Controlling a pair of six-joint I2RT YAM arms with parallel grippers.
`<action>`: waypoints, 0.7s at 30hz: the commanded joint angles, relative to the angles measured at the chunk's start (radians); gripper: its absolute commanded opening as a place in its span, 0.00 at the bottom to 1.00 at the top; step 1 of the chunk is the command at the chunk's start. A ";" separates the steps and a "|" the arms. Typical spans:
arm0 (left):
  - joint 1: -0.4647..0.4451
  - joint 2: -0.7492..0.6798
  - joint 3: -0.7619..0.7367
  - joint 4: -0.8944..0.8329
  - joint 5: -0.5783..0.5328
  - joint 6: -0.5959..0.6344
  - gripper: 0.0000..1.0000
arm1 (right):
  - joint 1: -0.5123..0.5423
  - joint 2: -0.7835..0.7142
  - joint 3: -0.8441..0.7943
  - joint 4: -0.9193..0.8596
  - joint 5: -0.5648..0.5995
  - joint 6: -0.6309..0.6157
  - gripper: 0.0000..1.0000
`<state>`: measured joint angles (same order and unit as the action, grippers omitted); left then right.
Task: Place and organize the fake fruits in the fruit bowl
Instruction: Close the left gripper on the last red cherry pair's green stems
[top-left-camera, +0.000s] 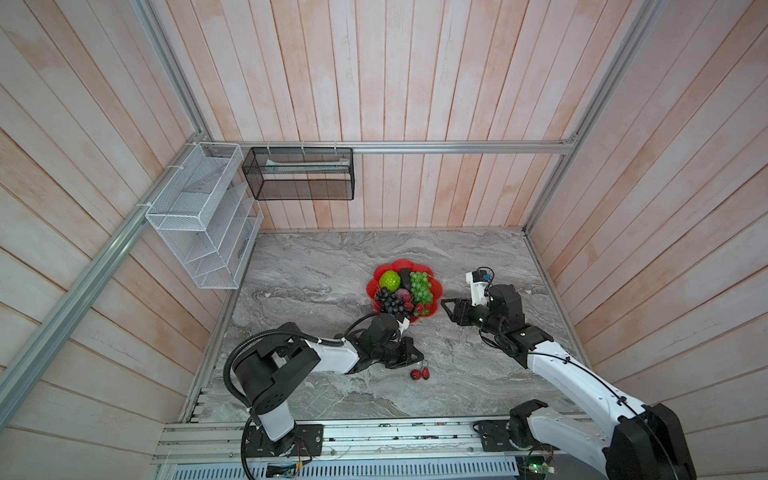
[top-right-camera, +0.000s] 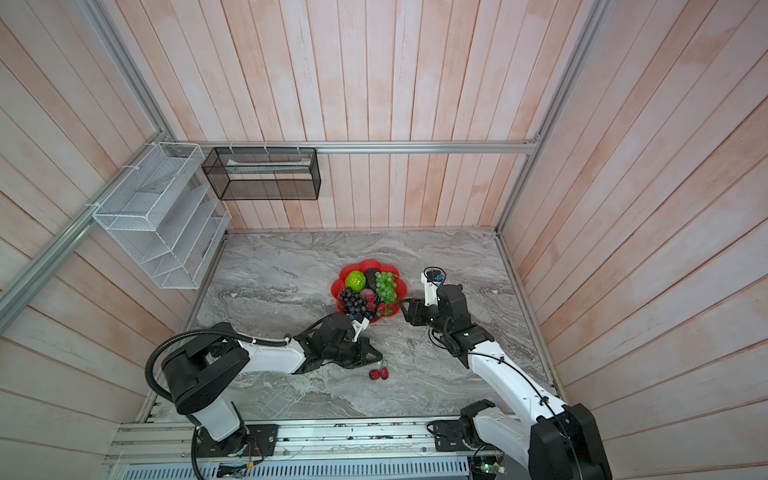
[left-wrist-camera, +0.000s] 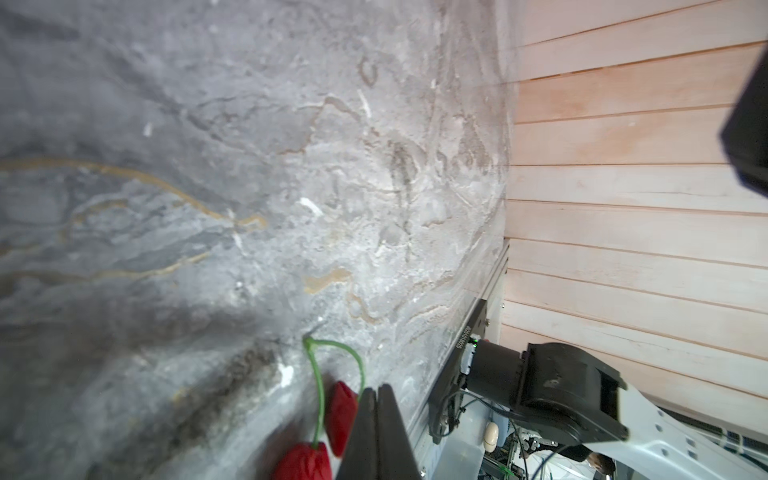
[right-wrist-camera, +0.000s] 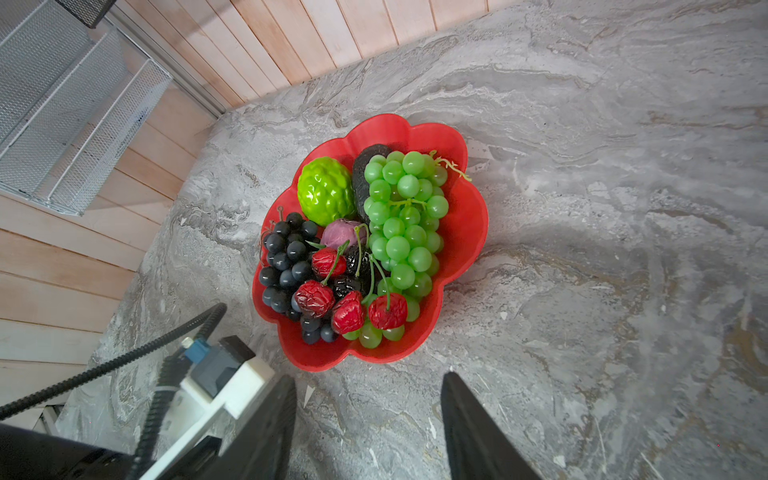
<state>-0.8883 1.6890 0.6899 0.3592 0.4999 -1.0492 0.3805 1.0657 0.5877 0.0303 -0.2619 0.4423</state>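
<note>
Left gripper (top-left-camera: 419, 356): low over the marble table (top-left-camera: 311, 270), nearest the base rail; jaws pressed together.
Loose red pair (top-left-camera: 419, 374): two small red stemmed fruits on the table, just beside the left fingertips; one green stem runs up to the tips, pinch not discernible.
Right gripper (right-wrist-camera: 368, 376): jaws spread, nothing between them, just beside the fruit bowl's right rim.
Fruit bowl (right-wrist-camera: 469, 232): mid-table, upright.
Bowl contents: red stemmed fruits (right-wrist-camera: 320, 297) and black berries (right-wrist-camera: 353, 266) in front; dark purple grape bunch (right-wrist-camera: 286, 257), purple-pink ball (right-wrist-camera: 340, 235), green grape bunch (right-wrist-camera: 403, 220); behind them the bumpy lime-green ball (right-wrist-camera: 326, 195) and black rough oval (right-wrist-camera: 361, 166).
Far walls: white wire basket (top-left-camera: 195, 216), black mesh basket (top-left-camera: 299, 174).
</note>
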 joint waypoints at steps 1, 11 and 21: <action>0.007 -0.071 0.016 -0.094 -0.019 0.060 0.00 | -0.001 -0.006 -0.004 0.016 0.016 0.004 0.56; -0.015 0.011 0.174 -0.400 -0.062 0.202 0.46 | 0.000 -0.025 -0.045 -0.086 -0.038 -0.016 0.58; -0.053 0.123 0.256 -0.463 -0.041 0.238 0.60 | -0.001 -0.116 -0.167 -0.114 -0.046 0.010 0.59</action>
<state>-0.9321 1.7790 0.9192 -0.0727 0.4423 -0.8371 0.3805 0.9688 0.4259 -0.0769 -0.2974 0.4427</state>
